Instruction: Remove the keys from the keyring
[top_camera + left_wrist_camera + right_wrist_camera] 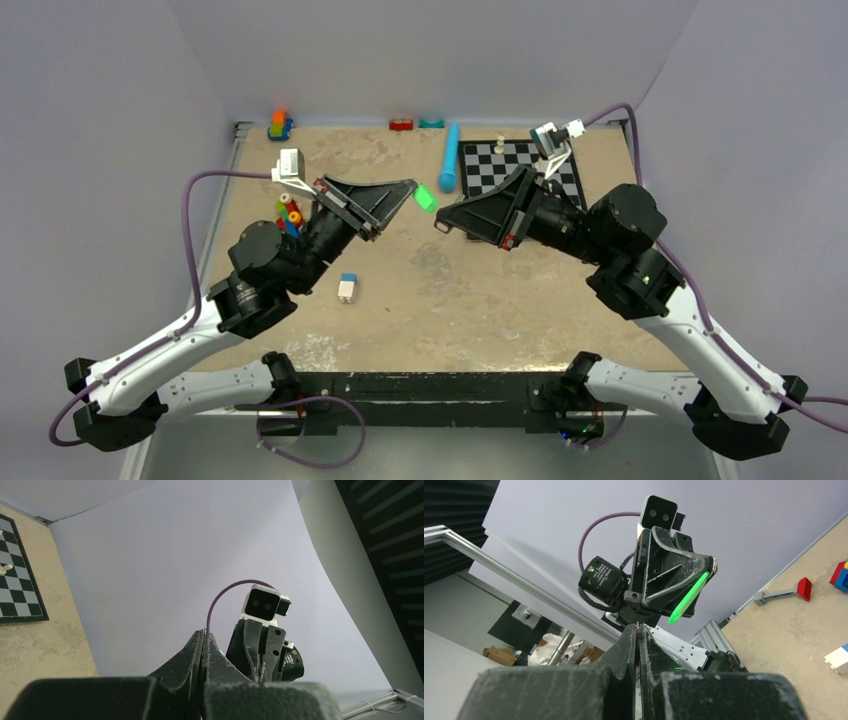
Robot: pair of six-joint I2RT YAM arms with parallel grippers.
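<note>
Keys [425, 198] in raised left pincer [411, 186]

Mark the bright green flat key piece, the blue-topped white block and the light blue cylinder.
Bright green flat key piece [425, 198]: top view, its middle.
Blue-topped white block [347, 292]: top view, white part.
Light blue cylinder [449, 158]: top view, mid-length.

Pale lilac walls [420, 50] on three sides; tan mottled tabletop [470, 290] (worn pale near front edge); even light.

Robot lab cell: plain lilac walls [430, 50], aluminium framing [524, 580].
</note>
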